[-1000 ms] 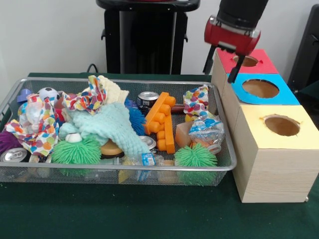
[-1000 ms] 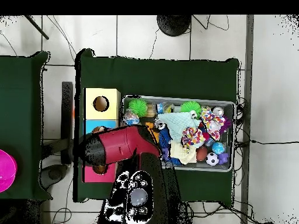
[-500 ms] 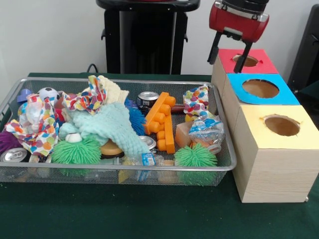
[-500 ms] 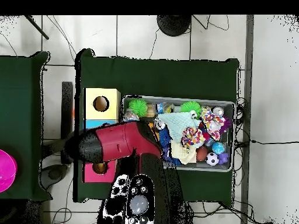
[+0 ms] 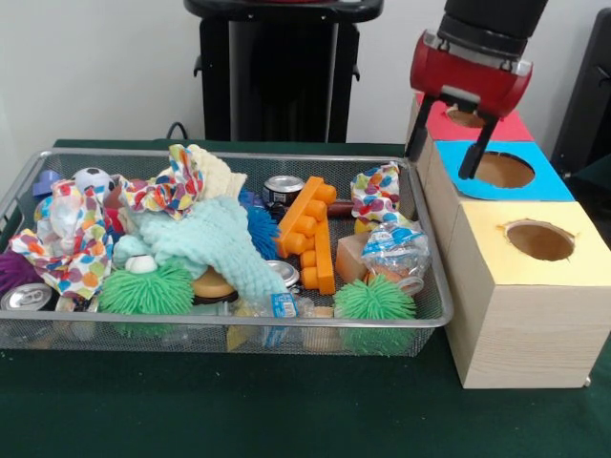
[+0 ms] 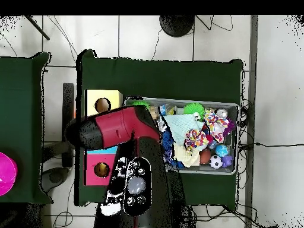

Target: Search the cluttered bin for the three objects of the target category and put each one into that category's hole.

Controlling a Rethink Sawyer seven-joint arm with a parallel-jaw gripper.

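Observation:
The cluttered bin [image 5: 239, 325] is a wide wire-mesh tray on the green table, also seen in the overhead view [image 6: 238, 136]. It holds orange blocks [image 5: 310, 229], cans [image 5: 283, 188], green spiky balls [image 5: 148, 286], a mint cloth [image 5: 215, 239], spotted cloths [image 5: 67, 239] and a crumpled plastic bottle [image 5: 396, 250]. To its right stand three wooden boxes with holes: red top [image 5: 511, 126], blue top [image 5: 549, 186] and yellow top [image 5: 487, 224]. My gripper [image 5: 444, 151] is open and empty. It hangs over the blue box's left edge, beside the blue hole [image 5: 506, 170].
The black pedestal [image 5: 277, 67] stands behind the bin. In the overhead view my red arm [image 6: 113, 130] covers the blue box, between the yellow box [image 6: 104, 104] and the red box [image 6: 98, 172]. A pink round thing [image 6: 6, 172] lies on a second table at the left.
My gripper rose from the red box, then moved toward the camera over the blue box. It stayed open and empty. The bin's contents have not moved.

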